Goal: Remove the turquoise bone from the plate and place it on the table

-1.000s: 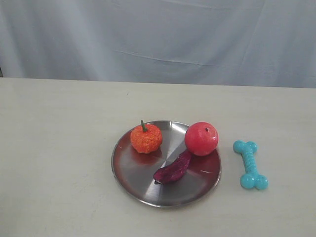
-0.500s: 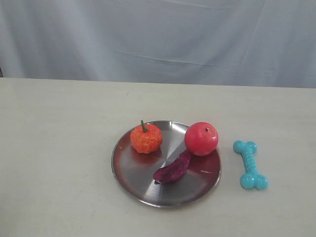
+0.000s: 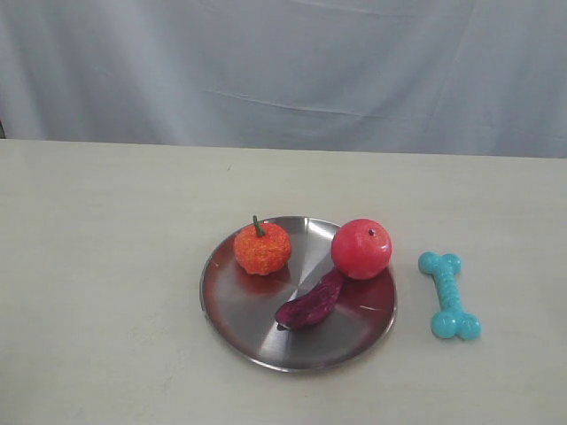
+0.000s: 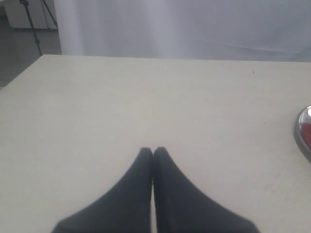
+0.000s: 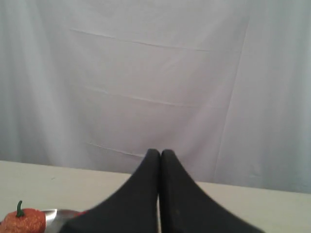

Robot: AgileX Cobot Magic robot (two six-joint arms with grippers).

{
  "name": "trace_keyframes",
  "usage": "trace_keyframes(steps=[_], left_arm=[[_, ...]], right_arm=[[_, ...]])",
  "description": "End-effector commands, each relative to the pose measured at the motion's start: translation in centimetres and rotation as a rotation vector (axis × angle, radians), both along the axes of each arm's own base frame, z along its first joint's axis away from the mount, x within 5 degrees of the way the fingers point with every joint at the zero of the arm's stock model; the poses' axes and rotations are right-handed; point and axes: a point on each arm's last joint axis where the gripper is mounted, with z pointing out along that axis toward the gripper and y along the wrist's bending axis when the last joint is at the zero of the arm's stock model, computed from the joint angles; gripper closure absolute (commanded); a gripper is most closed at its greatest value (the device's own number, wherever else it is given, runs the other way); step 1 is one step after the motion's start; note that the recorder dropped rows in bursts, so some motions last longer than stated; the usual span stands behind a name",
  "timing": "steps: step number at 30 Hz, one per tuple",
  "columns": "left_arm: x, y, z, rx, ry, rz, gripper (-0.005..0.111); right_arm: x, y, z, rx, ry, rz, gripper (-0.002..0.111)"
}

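Observation:
The turquoise bone (image 3: 449,295) lies on the cream table (image 3: 106,266), just right of the steel plate (image 3: 239,310) and apart from its rim. Neither arm shows in the exterior view. In the left wrist view my left gripper (image 4: 153,151) is shut, its black fingers touching, with nothing between them, over bare table; a sliver of the plate (image 4: 302,130) shows at the frame's edge. My right gripper (image 5: 160,153) is shut and empty too, raised toward the curtain, with the plate's rim (image 5: 56,214) low in that view. The bone is hidden in both wrist views.
On the plate sit an orange pumpkin toy (image 3: 262,248), a red apple (image 3: 361,249) and a dark purple elongated piece (image 3: 311,302). The pumpkin (image 5: 23,221) also shows in the right wrist view. A pale curtain (image 3: 283,71) hangs behind the table's far edge.

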Motion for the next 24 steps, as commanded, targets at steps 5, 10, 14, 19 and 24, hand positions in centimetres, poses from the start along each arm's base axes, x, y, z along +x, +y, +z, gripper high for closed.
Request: trace_keyframes(steps=[5,10,14,19,24], left_arm=[[0.0,0.0,0.0,-0.005,-0.004,-0.007,0.107],[0.0,0.0,0.0,-0.005,-0.004,-0.007,0.107],[0.0,0.0,0.0,-0.005,-0.004,-0.007,0.107],[0.0,0.0,0.0,-0.005,-0.004,-0.007,0.107],[0.0,0.0,0.0,-0.005,-0.004,-0.007,0.107]], right_arm=[[1.2,-0.4,-5.3,0.045,0.114,-0.005,0.108],[1.3,-0.4,-6.7,0.075,0.188,-0.002,0.108],[1.2,-0.4,-6.9,0.081,0.214,-0.003,0.108],[1.2,-0.4,-7.3,0.095,0.255,-0.003,0.108],[1.1,-0.4,-7.9,0.114,0.315,-0.003,0.108]])
